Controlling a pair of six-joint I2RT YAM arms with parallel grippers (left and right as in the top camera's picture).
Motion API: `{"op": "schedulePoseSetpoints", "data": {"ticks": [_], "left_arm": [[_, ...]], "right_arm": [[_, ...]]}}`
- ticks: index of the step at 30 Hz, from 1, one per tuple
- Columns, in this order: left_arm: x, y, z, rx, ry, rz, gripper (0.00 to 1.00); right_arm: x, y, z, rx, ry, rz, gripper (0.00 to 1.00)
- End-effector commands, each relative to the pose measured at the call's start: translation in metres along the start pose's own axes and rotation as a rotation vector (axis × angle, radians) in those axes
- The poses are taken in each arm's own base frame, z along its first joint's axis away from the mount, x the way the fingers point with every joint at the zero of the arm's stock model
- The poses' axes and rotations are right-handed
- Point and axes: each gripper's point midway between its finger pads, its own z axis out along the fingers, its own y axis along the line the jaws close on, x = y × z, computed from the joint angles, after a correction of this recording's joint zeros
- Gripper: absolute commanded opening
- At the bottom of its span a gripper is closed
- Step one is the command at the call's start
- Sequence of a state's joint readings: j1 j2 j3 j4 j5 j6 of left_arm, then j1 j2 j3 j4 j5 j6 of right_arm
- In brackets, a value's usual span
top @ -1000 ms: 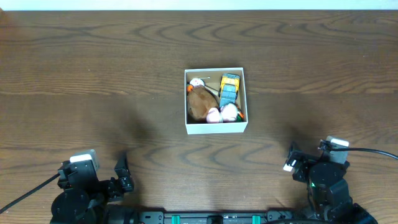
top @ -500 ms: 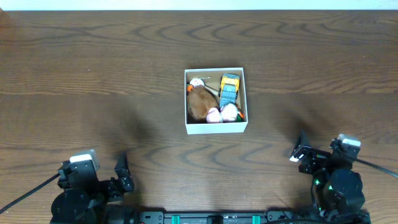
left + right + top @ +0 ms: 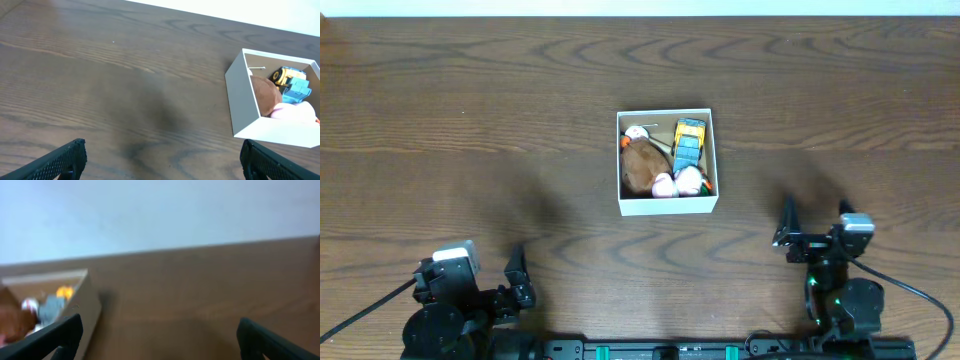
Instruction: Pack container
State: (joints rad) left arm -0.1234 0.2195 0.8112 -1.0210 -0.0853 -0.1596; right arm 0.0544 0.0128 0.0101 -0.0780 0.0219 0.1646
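No toy lies loose on the dark wood counter (image 3: 470, 120) in any view, so I judge the packing done or nearly so; at most a closing step is left, and I see no lid. The container (image 3: 667, 207) sits open at mid-counter, well apart from my left hand (image 3: 165, 162) and my right hand (image 3: 812, 235), which hang by the near edge, both spread wide and holding nothing. Inside it lie a brown plush (image 3: 641, 168), a yellow-and-blue toy truck (image 3: 689, 142) beside that, and a pink toy (image 3: 664, 185) against the near wall — crowded together, all below the rim.
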Motion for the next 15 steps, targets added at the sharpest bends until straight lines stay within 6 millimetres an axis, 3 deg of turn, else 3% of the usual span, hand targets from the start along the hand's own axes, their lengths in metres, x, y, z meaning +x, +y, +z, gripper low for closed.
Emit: {"op": "schedulePoseSetpoints", "data": {"ticks": [1, 12, 15], "left_arm": [[0.000, 0.000, 0.000, -0.001, -0.002, 0.009, 0.98], [0.000, 0.000, 0.000, -0.001, -0.002, 0.009, 0.98], [0.000, 0.000, 0.000, -0.001, -0.002, 0.009, 0.98]], "right_arm": [[0.000, 0.004, 0.000, -0.030, -0.003, -0.018, 0.99], [0.002, 0.038, -0.004, -0.226, 0.011, -0.020, 0.99], [0.002, 0.038, -0.004, -0.224, 0.012, -0.018, 0.99]]}}
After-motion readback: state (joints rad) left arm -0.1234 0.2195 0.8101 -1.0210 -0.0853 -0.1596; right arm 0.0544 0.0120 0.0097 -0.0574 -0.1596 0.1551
